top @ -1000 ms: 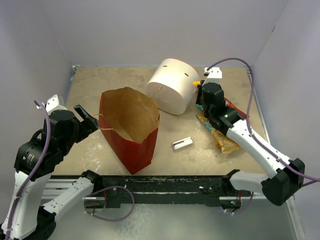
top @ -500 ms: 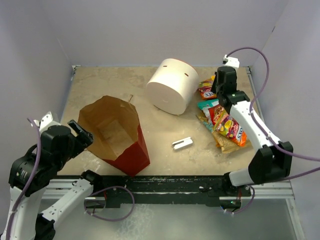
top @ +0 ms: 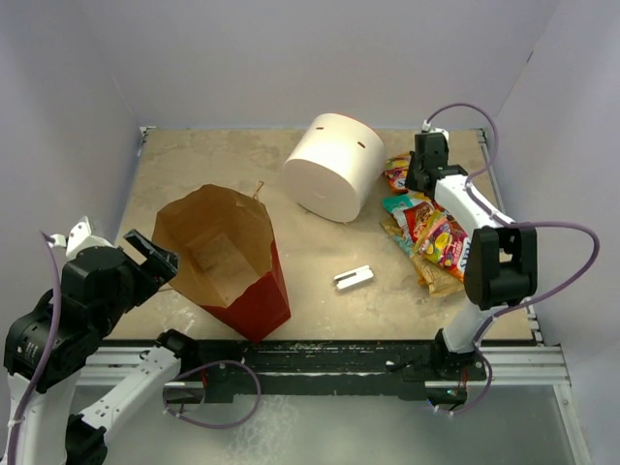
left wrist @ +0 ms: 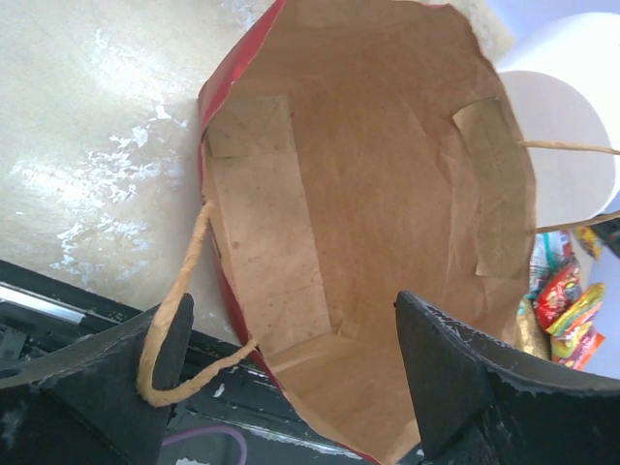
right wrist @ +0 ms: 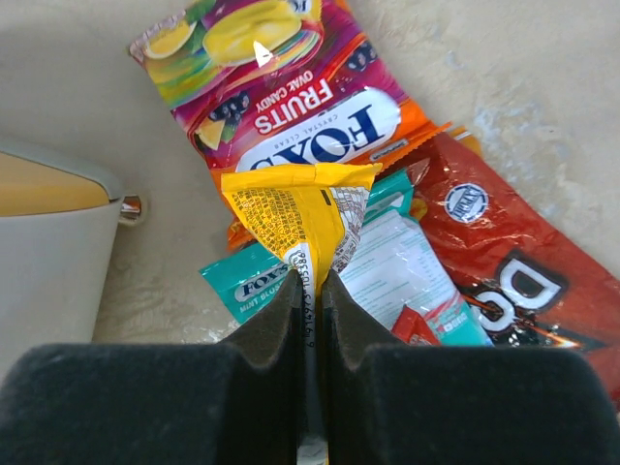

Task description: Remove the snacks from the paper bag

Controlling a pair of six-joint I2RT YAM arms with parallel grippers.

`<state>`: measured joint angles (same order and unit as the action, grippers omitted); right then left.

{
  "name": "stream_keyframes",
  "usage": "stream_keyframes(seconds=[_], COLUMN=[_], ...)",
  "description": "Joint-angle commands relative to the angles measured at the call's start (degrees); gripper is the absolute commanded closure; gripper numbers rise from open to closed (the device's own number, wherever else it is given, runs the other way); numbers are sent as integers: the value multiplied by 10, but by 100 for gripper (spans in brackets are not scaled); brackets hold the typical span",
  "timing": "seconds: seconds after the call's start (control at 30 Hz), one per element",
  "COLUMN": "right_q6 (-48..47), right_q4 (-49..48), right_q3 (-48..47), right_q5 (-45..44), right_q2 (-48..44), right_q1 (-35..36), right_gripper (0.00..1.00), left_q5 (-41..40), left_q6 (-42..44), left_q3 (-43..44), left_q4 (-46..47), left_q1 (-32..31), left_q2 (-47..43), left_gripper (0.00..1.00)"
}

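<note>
The paper bag (top: 242,281) stands near the table's front left, red outside and brown inside, its mouth tipped toward my left gripper (top: 160,260). That gripper (left wrist: 291,387) is open at the bag's mouth. The bag's inside (left wrist: 368,194) shows no packets. One twine handle (left wrist: 174,329) loops by my left finger. The snacks (top: 436,232) lie in a pile at the right. My right gripper (top: 415,180) hangs over the pile's far end. It (right wrist: 308,291) is shut on a yellow packet (right wrist: 300,218), above a teal packet (right wrist: 247,281), a red packet (right wrist: 504,262) and a purple-pink packet (right wrist: 281,87).
A big white cylinder (top: 329,165) lies on its side at the back, between the bag and the snacks. A small grey metal bracket (top: 354,278) lies on the table right of the bag. White walls close in on the left, back and right.
The bag has tipped and slid toward the left arm, which drew back to the front left. The right arm came down lower, its gripper now over the pile's far end.
</note>
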<state>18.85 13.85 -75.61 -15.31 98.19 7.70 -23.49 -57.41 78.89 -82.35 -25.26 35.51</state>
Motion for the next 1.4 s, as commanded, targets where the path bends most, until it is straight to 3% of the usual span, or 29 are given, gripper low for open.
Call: stream_keyframes(seconds=[0.0,0.07,0.17,0.43,0.8,1.0,1.07,1.2,1.37], right_q6=[-16,-20,-19,-29,-52,-56,-40,-19,-19], right_q4=[-21,-23,-23,-16,13,67,108,240,240], right_q3=[-22,-23,-23,-24,-26,-68,-106,-201,-194], right_q5=[25,32,32,31,28,17,15,23,136], right_q2=[11,20,31,35,3,-12,-10,-7,-101], right_q1=[2,1,1,1,1,2,2,3,4], right_gripper=[99,97,91,56,25,2,1,0,1], left_q5=[2,1,0,-35,-59,-133,-157,-159,-110], left_q6=[19,21,21,-1,-1,30,67,204,329], left_q3=[37,46,56,86,123,179,214,264,286], left_q4=[20,15,8,-39,-62,-62,-43,79,230], left_q1=[-2,-1,-1,-2,-4,-5,-10,-16,-19], left_q2=[8,12,16,18,29,42,53,74,128], left_gripper=[8,2,1,1,1,1,1,1,1])
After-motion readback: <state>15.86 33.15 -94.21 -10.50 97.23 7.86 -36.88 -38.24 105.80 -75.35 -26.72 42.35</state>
